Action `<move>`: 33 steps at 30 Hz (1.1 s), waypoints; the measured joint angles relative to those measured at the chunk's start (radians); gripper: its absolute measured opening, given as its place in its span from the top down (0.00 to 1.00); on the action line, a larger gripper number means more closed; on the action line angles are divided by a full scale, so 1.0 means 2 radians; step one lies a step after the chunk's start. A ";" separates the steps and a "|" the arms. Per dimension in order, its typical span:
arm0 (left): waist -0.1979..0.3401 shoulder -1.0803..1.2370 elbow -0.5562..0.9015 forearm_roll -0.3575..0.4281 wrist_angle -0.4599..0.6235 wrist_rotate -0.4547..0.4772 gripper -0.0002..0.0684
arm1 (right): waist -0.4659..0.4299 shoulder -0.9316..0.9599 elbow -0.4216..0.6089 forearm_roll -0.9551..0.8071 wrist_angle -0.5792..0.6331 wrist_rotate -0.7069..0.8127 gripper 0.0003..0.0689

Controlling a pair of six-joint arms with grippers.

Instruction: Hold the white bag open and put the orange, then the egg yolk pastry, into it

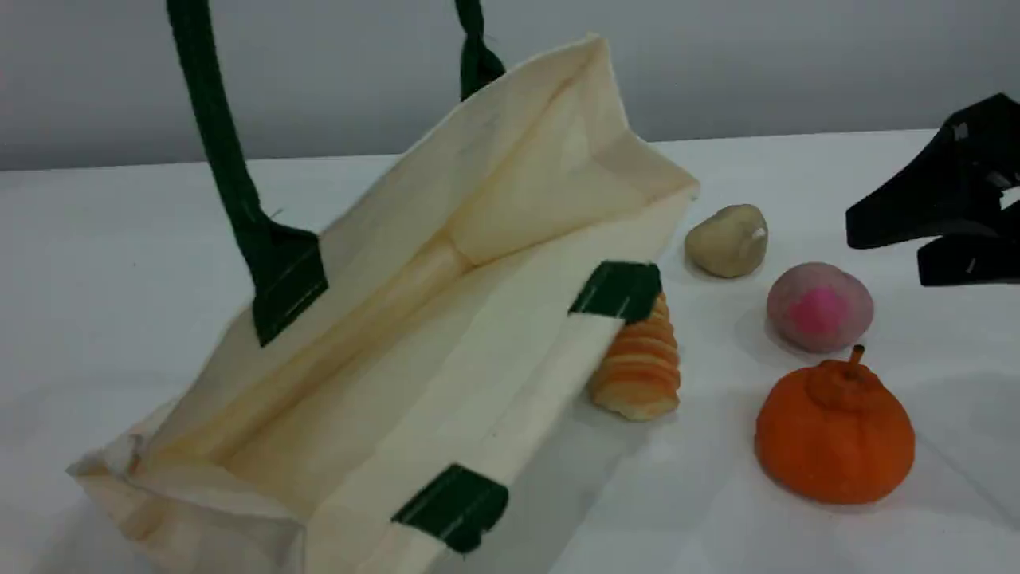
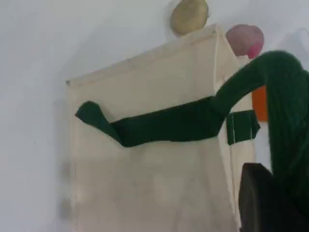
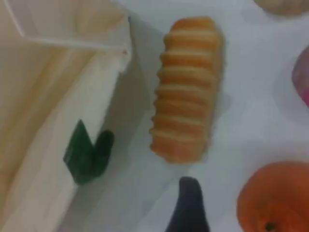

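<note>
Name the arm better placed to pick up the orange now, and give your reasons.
Right. The right gripper hangs open near the orange. The left gripper is shut on the white bag's green handle, holding it open.

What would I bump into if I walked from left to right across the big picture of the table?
white bag → ridged bread roll → egg yolk pastry → pink-centred dome → right gripper, open. The orange sits below the pink dome, so its place in line is unclear.

ridged bread roll (image 1: 639, 368), pink-centred dome (image 1: 819, 307), white table (image 1: 119, 263)
</note>
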 joint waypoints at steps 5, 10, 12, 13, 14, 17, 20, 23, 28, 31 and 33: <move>0.000 0.000 0.000 -0.002 0.003 0.023 0.90 | 0.000 0.008 0.000 0.000 0.004 0.001 0.25; 0.000 0.001 -0.013 -0.019 0.016 0.066 0.90 | 0.000 0.024 0.000 0.000 0.008 0.001 0.25; 0.000 0.002 -0.020 -0.021 0.015 0.073 0.90 | 0.000 0.033 0.000 0.000 0.019 -0.002 0.25; 0.000 0.005 -0.023 -0.027 0.015 0.073 0.90 | 0.000 0.038 0.000 0.000 0.021 -0.005 0.25; 0.000 0.008 -0.025 -0.034 0.016 0.077 0.90 | 0.000 0.042 0.000 0.000 0.022 -0.010 0.25; 0.000 0.022 -0.028 -0.053 0.021 0.094 0.90 | 0.000 0.052 0.000 0.002 0.019 -0.013 0.25; 0.000 0.043 -0.037 -0.062 0.025 0.097 0.90 | 0.000 0.055 0.000 0.002 0.012 -0.016 0.25; 0.000 0.055 -0.042 -0.061 0.019 0.091 0.90 | 0.001 0.055 0.000 0.002 -0.004 -0.016 0.25; 0.000 0.056 -0.042 -0.060 0.019 0.091 0.90 | 0.033 0.055 0.000 0.004 -0.051 -0.017 0.25; 0.000 0.056 -0.045 -0.059 0.024 0.091 0.90 | 0.062 0.055 0.000 0.021 -0.074 -0.032 0.25; 0.000 0.056 -0.045 -0.059 0.025 0.091 0.90 | 0.082 0.055 0.000 0.040 -0.098 -0.033 0.25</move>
